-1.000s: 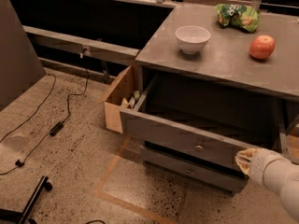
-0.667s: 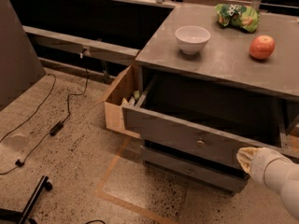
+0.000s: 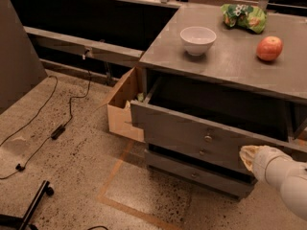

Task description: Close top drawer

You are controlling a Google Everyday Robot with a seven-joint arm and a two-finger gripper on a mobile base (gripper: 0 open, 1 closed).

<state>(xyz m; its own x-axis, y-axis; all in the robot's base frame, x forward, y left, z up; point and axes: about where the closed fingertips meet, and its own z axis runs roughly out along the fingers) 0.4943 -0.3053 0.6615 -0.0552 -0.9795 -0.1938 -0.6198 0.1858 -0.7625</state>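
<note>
1. Top drawer point(image 3: 182, 128) stands pulled out from under the table point(image 3: 230, 66), mid-view, with its knob point(image 3: 207, 138) facing you.
2. Your gripper point(image 3: 248, 156) is at 4 o'clock from the knob, seemingly against the front's right end. That probably places it to push, not pull. It is shut.
3. The bowl point(image 3: 197, 40) at 12 o'clock and the apple point(image 3: 269, 48) at 1 o'clock sit on the tabletop, out of the drawer's path.
4. Pushing this far off-centre may skew the drawer, so go evenly.

Speckled terrazzo floor point(image 3: 67, 176), tan tape lines point(image 3: 115, 170), black cables point(image 3: 57, 131); cardboard box point(image 3: 122, 114) beside grey cabinet point(image 3: 225, 66); dim warm light.
</note>
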